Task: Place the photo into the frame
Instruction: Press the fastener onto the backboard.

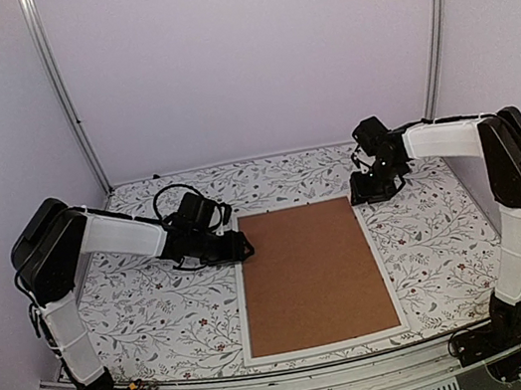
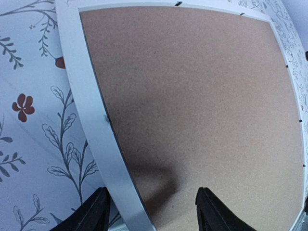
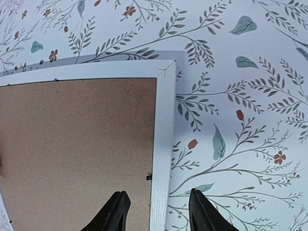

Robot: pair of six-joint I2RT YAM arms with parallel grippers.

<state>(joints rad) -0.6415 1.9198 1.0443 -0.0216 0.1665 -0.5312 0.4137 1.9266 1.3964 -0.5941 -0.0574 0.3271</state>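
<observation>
Two pincers hang open and empty, the left gripper point(image 2: 151, 211) astride the left rail of the frame point(image 1: 240, 310), the right gripper point(image 3: 156, 207) over its far right corner, where the frame lies face down on the table point(image 1: 149, 306) with the backing board point(image 1: 312, 272) seated and the photo unseen, so a nudge might skew it.

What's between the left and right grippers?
The white frame, brown backing board facing up, spans the stretch between left gripper and right gripper; top view shows it.
</observation>
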